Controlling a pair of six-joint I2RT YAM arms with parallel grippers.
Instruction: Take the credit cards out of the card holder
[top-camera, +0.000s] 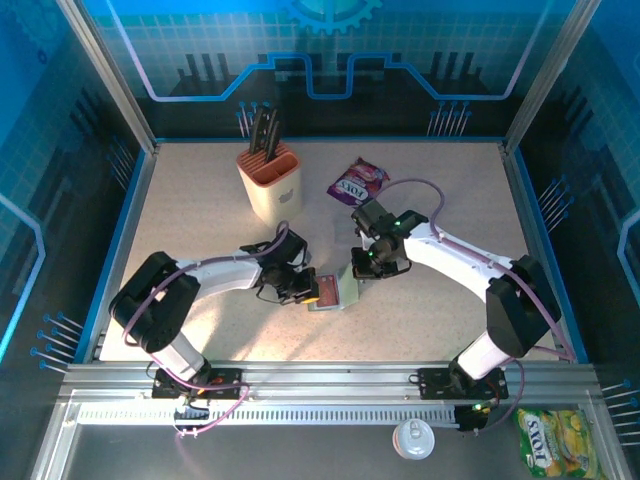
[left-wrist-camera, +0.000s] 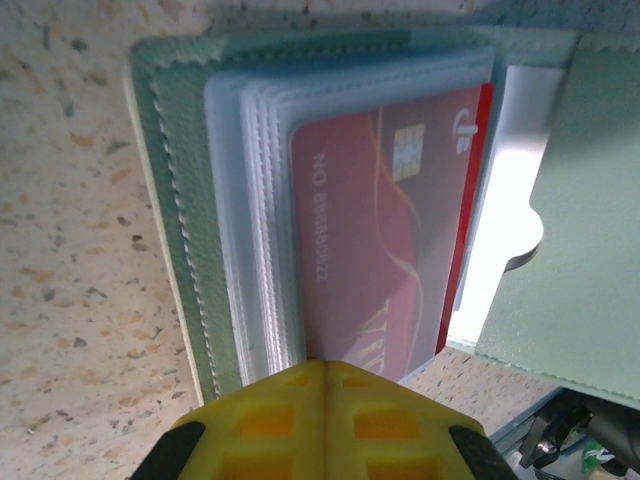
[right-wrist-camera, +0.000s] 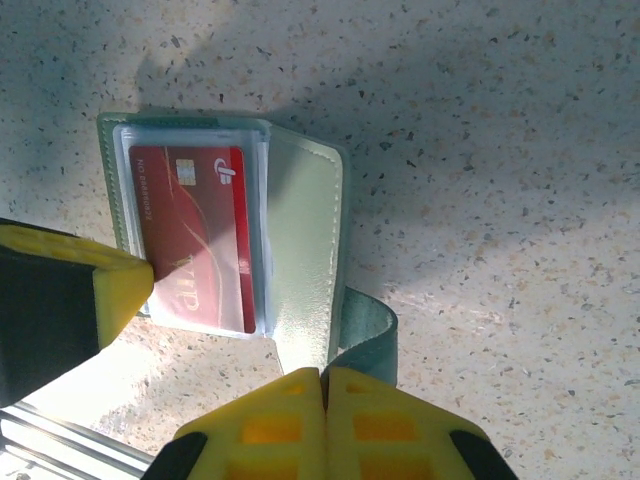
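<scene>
Nearest, on the near side of the metal rail (top-camera: 320, 412) and off the table (top-camera: 440, 335): white round object (top-camera: 413, 438) and yellow snack packet (top-camera: 547, 442).

Mid-table, between the 2 arms: card holder (top-camera: 347, 291), lying open, its pale panel raised. Left claw (top-camera: 303, 290) at its left side. Right claw (top-camera: 362, 270) at its far right corner.

Left wrist view:
- Left claw fully closed, 2 yellow fingers (left-wrist-camera: 270, 420) pressed together with no gap.
- Tips at the near edge of the stack of clear sleeves (left-wrist-camera: 245, 220).
- Cannot tell whether a sleeve edge is pinched between them.
- Red credit card (left-wrist-camera: 380, 230) seated inside the top sleeve, chip and number visible through the plastic, not yet removed.

Right wrist view:
- Right claw (right-wrist-camera: 322, 378) likewise closed, fingers flush together.
- Tips meeting the near edge of the open pale panel of the card holder. Grip on that panel not resolvable.
- Red credit card in the left panel, 1 yellow finger of the left claw touching its lower left corner.

Farther back, well apart from the card holder: purple snack packet (top-camera: 357, 180) lying flat. To its left, knife block (top-camera: 270, 182) standing upright with dark handles at the top.
</scene>
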